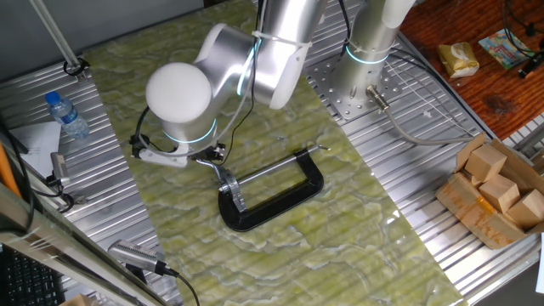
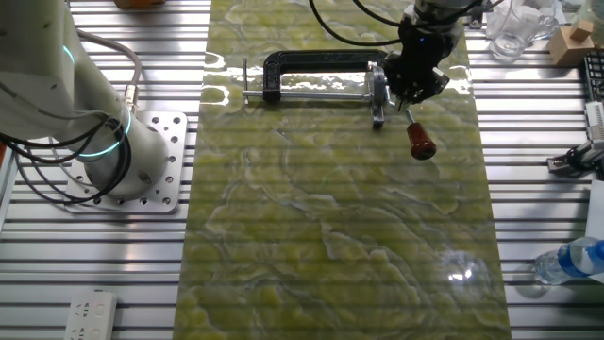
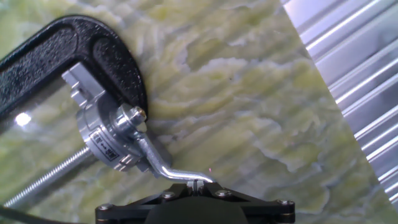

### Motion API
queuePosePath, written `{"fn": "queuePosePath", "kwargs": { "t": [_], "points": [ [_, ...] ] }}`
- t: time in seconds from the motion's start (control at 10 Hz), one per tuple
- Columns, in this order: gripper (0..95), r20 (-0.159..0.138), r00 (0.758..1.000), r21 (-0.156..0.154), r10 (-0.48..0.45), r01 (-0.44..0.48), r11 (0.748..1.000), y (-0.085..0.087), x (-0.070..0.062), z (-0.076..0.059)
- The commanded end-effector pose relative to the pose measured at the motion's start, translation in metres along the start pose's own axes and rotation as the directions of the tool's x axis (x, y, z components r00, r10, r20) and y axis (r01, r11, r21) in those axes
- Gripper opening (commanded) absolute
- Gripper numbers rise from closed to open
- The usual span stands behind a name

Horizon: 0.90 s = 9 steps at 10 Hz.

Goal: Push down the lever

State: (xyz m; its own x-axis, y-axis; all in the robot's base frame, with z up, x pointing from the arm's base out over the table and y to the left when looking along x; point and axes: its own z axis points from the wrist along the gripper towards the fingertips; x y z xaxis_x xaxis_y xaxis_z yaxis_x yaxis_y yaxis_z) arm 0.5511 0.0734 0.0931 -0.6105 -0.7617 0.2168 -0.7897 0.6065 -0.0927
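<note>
The black C-shaped clamp lies flat on the green marbled mat near its far edge; the lever juts from the clamp's silvery head, red knob over open mat; the claw sits on the lever's metal arm, and it is clenched; wooden blocks, a water bottle and a power strip rest well apart on the ribbed tabletop; the mat around the knob is bare.

Bright, even light; glare on mat
</note>
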Motion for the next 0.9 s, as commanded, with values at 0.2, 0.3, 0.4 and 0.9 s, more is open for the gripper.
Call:
{"fn": "queuePosePath", "kwargs": {
  "t": [0.2, 0.3, 0.4, 0.9],
  "points": [
    [0.0, 0.004, 1.000, -0.008, 0.029, -0.029, 1.000, -0.0001, -0.0027, 0.0020],
    [0.0, 0.009, 0.999, -0.012, 0.039, -0.039, 0.999, 0.0000, -0.0036, 0.0025],
    [0.0, 0.011, 0.999, -0.014, 0.044, -0.044, 0.999, 0.0000, -0.0041, 0.0034],
    [0.0, 0.027, 0.998, -0.007, 0.048, -0.048, 0.999, 0.0002, -0.0077, 0.0113]
  ]
}}
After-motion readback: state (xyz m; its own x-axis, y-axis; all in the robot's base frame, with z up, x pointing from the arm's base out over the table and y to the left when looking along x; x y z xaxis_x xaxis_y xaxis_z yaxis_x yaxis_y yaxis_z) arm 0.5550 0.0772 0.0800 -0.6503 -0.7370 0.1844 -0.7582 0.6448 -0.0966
